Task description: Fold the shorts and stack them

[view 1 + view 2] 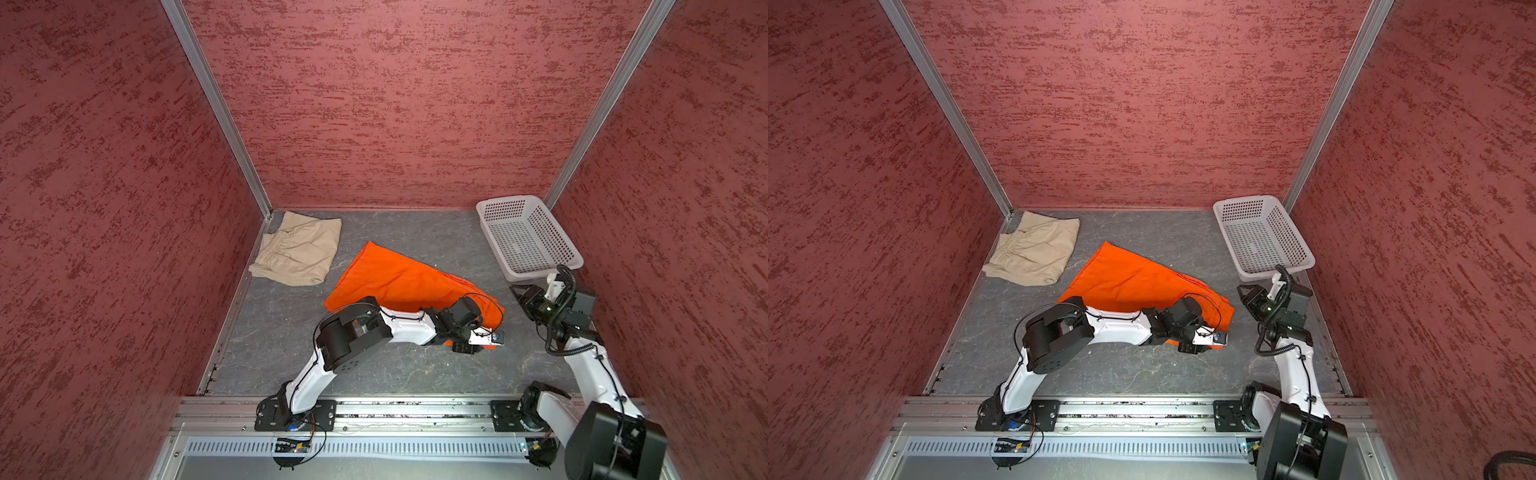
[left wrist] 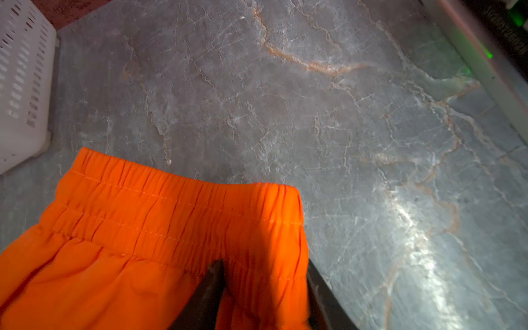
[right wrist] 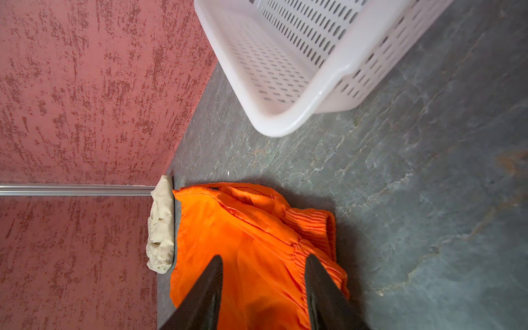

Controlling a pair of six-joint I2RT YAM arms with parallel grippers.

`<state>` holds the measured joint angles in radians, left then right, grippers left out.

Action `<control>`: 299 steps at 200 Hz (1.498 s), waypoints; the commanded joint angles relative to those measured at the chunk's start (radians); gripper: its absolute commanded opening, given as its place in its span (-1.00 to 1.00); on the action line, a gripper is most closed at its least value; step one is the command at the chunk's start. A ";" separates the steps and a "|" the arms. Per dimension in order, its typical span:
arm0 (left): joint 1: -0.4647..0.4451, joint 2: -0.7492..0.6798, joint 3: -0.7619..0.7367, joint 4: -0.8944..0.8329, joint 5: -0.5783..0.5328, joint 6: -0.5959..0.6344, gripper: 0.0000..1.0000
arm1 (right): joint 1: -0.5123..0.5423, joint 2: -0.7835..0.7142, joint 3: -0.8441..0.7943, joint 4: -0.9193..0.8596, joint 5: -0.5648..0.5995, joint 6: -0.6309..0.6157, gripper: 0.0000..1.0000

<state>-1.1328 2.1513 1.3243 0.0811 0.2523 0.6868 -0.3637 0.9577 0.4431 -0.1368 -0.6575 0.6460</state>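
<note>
Shorts first: the orange shorts (image 1: pixel 399 278) lie mid-table, hem toward eleven o'clock, elastic waistband toward four. I judge that spread suits a fold from the waist end. The beige shorts (image 1: pixel 299 253) sit folded in the ten o'clock corner, likely the stack spot; the basket (image 1: pixel 555 232) stands at two o'clock. My left claw (image 2: pixel 263 265) straddles the waistband corner, one finger on the cloth, the other at its edge, jaws partway apart; whether they bite I cannot tell. My right claw (image 3: pixel 264 257) hovers at three o'clock just beside the waistband, jaws spread, holding nothing.
</note>
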 commanded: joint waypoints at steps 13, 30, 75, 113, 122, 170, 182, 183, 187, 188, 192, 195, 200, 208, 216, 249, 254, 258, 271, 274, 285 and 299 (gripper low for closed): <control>0.035 -0.062 -0.079 0.134 0.081 -0.162 -0.36 | 0.007 -0.057 -0.031 -0.035 -0.069 0.039 0.15; 0.056 -0.101 -0.134 0.227 0.127 -0.216 -0.40 | 0.011 -0.085 -0.035 -0.061 -0.101 0.052 0.22; 0.103 -0.162 -0.228 0.386 0.198 -0.333 -0.47 | 0.040 -0.165 -0.085 -0.103 -0.165 0.137 0.33; 0.114 -0.169 -0.254 0.457 0.203 -0.362 -0.47 | 0.092 -0.197 -0.158 -0.077 -0.190 0.236 0.39; 0.113 -0.170 -0.256 0.457 0.198 -0.359 -0.47 | 0.105 -0.197 -0.175 -0.053 -0.191 0.265 0.40; 0.117 -0.161 -0.257 0.467 0.146 -0.378 -0.48 | 0.163 -0.140 -0.234 0.060 -0.179 0.356 0.44; 0.120 -0.153 -0.252 0.465 0.136 -0.389 -0.48 | 0.173 -0.127 -0.236 0.045 -0.169 0.346 0.46; 0.120 -0.152 -0.252 0.465 0.135 -0.389 -0.48 | 0.174 -0.126 -0.236 0.044 -0.168 0.346 0.46; 0.123 -0.150 -0.252 0.466 0.130 -0.393 -0.48 | 0.175 -0.126 -0.236 0.037 -0.163 0.341 0.46; 0.122 -0.150 -0.252 0.466 0.127 -0.395 -0.48 | 0.176 -0.125 -0.236 0.036 -0.162 0.340 0.46; 0.124 -0.148 -0.252 0.468 0.119 -0.400 -0.49 | 0.178 -0.124 -0.235 0.029 -0.158 0.335 0.46; 0.125 -0.146 -0.251 0.468 0.113 -0.404 -0.49 | 0.179 -0.123 -0.235 0.025 -0.156 0.333 0.46; 0.127 -0.145 -0.250 0.468 0.111 -0.406 -0.50 | 0.180 -0.123 -0.238 0.022 -0.153 0.333 0.46; 0.127 -0.143 -0.252 0.474 0.113 -0.409 -0.50 | 0.184 -0.125 -0.243 0.027 -0.148 0.338 0.46; 0.127 -0.143 -0.256 0.484 0.121 -0.408 -0.50 | 0.187 -0.125 -0.251 0.046 -0.144 0.353 0.47; 0.117 -0.143 -0.266 0.514 0.155 -0.397 -0.50 | 0.239 -0.079 -0.270 0.175 -0.124 0.426 0.46; 0.114 -0.143 -0.268 0.515 0.160 -0.395 -0.50 | 0.249 -0.066 -0.270 0.195 -0.123 0.434 0.46; 0.112 -0.142 -0.269 0.518 0.164 -0.394 -0.49 | 0.256 -0.054 -0.271 0.212 -0.122 0.439 0.46; 0.108 -0.138 -0.268 0.523 0.176 -0.390 -0.49 | 0.272 -0.013 -0.269 0.254 -0.117 0.446 0.47; 0.104 -0.139 -0.268 0.521 0.178 -0.388 -0.49 | 0.273 -0.003 -0.269 0.262 -0.115 0.444 0.47; 0.096 -0.140 -0.267 0.505 0.183 -0.369 -0.45 | 0.276 0.029 -0.268 0.285 -0.107 0.436 0.46; 0.088 -0.145 -0.267 0.479 0.190 -0.348 -0.36 | 0.276 0.069 -0.265 0.304 -0.094 0.415 0.46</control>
<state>-1.0252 2.0102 1.0588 0.5262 0.4034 0.3073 -0.0971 0.9771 0.1841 0.0811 -0.7979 1.0542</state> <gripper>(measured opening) 0.290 0.731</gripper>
